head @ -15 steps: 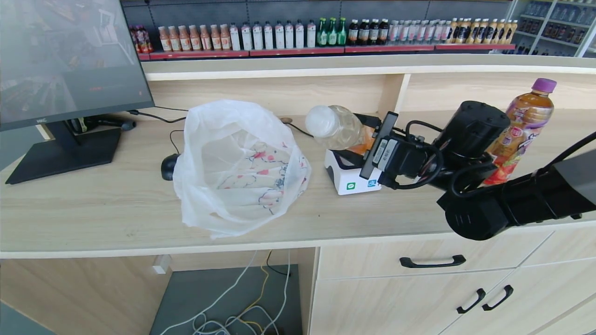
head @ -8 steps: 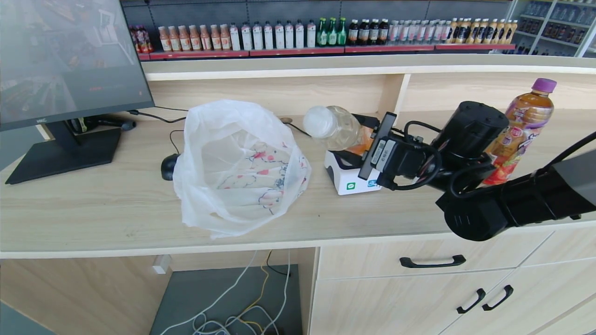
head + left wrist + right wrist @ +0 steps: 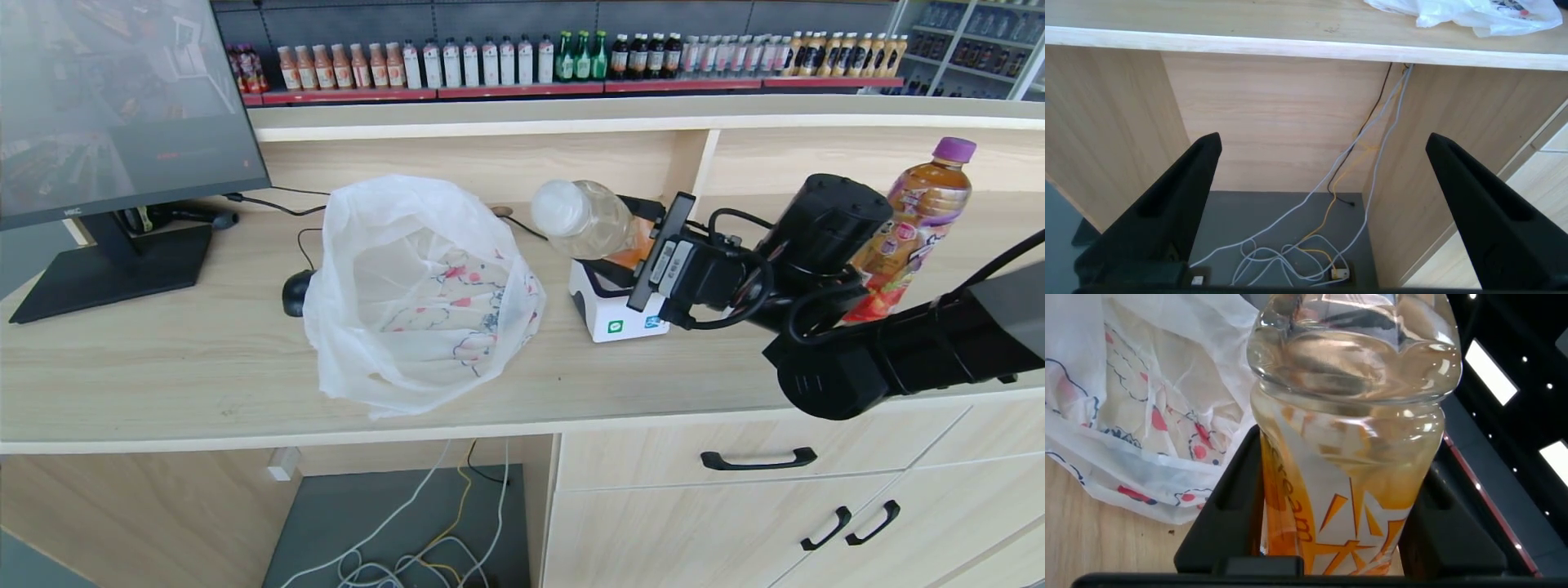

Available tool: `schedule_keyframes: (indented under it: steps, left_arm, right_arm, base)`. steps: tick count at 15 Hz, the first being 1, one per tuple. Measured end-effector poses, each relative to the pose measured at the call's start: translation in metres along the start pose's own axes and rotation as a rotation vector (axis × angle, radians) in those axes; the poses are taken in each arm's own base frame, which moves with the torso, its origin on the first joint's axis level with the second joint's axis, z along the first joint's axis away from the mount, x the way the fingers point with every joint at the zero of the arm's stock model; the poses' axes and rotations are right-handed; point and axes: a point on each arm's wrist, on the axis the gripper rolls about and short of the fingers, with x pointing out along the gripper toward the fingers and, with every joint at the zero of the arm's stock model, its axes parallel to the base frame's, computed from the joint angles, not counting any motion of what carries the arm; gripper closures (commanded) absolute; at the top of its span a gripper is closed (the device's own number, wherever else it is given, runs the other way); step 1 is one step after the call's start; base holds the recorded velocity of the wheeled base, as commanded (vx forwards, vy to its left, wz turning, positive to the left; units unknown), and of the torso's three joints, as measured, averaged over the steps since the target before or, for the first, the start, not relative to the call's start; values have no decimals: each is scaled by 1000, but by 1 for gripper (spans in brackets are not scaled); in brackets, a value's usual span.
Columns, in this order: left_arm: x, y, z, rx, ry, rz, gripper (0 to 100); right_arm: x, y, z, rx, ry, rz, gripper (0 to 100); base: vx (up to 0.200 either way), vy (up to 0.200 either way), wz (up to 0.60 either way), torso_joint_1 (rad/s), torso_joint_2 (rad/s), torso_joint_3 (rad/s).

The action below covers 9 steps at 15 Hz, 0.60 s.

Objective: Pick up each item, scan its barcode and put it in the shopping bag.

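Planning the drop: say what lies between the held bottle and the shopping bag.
Head view: only bare counter crossed by a thin cable lies between the bottle and the shopping bag.

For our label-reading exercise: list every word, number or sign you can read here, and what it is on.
Monitor bezel: small mark, too small to read.
Scanner: green and blue signs, no readable words.
Held bottle label: orange lettering, cut off, unreadable.
Purple-capped bottle label: blurred.
Shelf bottles: too small.
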Motion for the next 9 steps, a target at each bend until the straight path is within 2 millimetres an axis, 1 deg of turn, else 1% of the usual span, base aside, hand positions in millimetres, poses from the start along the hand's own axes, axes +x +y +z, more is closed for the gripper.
schedule_keyframes:
  steps: [2,5,9]
  left_arm:
    - [0,0,0,0,0,0,0]
    - [0,0,0,0,0,0,0]
    - [0,0,0,0,0,0,0]
  right_arm:
    - [1,-3,1,10,0,-10,100]
    - [3,-17,11,29,-8,-50,100]
    - [0,-42,36,84,16,-145,100]
  base:
    - [0,0,0,0,0,0]
    - [0,0,0,0,0,0]
    - [0,0,0,0,0,0]
